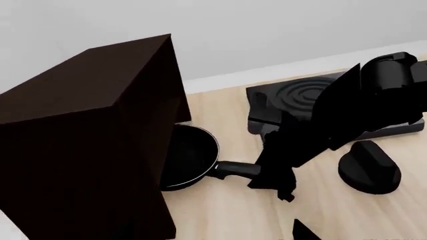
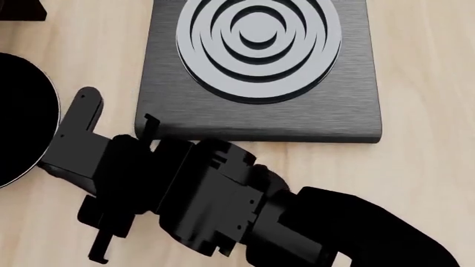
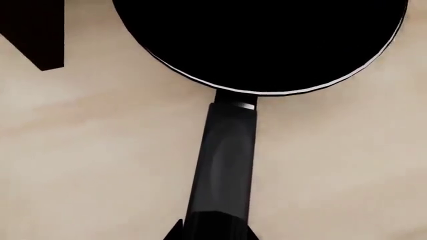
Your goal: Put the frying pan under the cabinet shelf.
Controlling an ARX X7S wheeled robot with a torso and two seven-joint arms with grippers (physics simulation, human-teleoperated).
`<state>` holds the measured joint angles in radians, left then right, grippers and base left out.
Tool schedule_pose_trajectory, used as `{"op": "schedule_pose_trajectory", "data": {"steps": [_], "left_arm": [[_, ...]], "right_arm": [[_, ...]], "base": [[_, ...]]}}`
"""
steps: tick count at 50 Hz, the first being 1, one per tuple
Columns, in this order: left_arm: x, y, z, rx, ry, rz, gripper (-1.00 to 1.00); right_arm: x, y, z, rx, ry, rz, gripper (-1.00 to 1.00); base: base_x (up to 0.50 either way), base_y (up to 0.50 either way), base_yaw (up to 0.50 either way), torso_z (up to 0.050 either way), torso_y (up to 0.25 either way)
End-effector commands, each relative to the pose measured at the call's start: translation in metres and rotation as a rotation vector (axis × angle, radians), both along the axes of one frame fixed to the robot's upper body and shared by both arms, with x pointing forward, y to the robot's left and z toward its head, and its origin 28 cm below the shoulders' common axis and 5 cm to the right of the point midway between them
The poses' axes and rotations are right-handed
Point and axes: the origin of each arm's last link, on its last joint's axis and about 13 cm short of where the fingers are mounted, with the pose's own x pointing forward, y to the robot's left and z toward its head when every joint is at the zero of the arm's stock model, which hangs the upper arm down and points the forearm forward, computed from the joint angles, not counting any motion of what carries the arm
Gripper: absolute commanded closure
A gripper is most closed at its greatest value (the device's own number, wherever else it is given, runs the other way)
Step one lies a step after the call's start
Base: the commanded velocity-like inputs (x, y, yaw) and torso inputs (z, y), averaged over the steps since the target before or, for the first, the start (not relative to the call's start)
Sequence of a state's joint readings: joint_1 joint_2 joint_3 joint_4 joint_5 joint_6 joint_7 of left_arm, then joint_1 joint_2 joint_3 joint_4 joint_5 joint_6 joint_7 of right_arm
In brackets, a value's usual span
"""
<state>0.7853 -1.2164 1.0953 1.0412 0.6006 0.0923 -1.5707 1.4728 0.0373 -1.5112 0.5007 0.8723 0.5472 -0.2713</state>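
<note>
The frying pan (image 1: 190, 155) lies on the pale wooden table, its far half under the dark brown cabinet shelf (image 1: 87, 140). Its long black handle (image 1: 233, 169) points away from the cabinet. My right gripper (image 1: 270, 175) is shut on that handle. In the right wrist view the handle (image 3: 223, 160) runs from the pan (image 3: 267, 40) down between the jaws of the right gripper (image 3: 220, 231). In the head view the right gripper (image 2: 70, 161) hides the handle, and the pan (image 2: 22, 122) is cut off by the left edge. My left gripper (image 1: 233, 236) is open and empty above bare table; one fingertip (image 1: 303, 232) shows.
The square black burner plate with concentric rings (image 2: 260, 67) stands beside the right arm, also in the left wrist view (image 1: 300, 95). A round black knob-like object (image 1: 369, 167) lies near it. A corner of the cabinet (image 2: 19, 8) shows at the far left.
</note>
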Motion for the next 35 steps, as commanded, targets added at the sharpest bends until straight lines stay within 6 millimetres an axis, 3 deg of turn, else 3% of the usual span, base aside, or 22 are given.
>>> {"op": "schedule_pose_trajectory", "data": {"steps": [1, 13, 35], "left_arm": [[0.002, -0.002, -0.001, -0.017, 0.019, 0.028, -1.00], [0.008, -0.006, -0.003, -0.039, 0.051, 0.105, -1.00], [0.055, 0.024, -0.018, -0.067, 0.106, 0.252, -1.00]], "right_arm": [[-0.026, 0.023, -0.021, 0.041, 0.284, 0.172, 1.00], [-0.026, 0.023, -0.021, 0.041, 0.284, 0.172, 1.00], [-0.026, 0.023, -0.021, 0.041, 0.284, 0.172, 1.00]], "base": [[0.00, 0.00, 0.00, 0.000, 0.000], [0.00, 0.00, 0.00, 0.000, -0.001], [0.00, 0.00, 0.00, 0.000, -0.002]]}}
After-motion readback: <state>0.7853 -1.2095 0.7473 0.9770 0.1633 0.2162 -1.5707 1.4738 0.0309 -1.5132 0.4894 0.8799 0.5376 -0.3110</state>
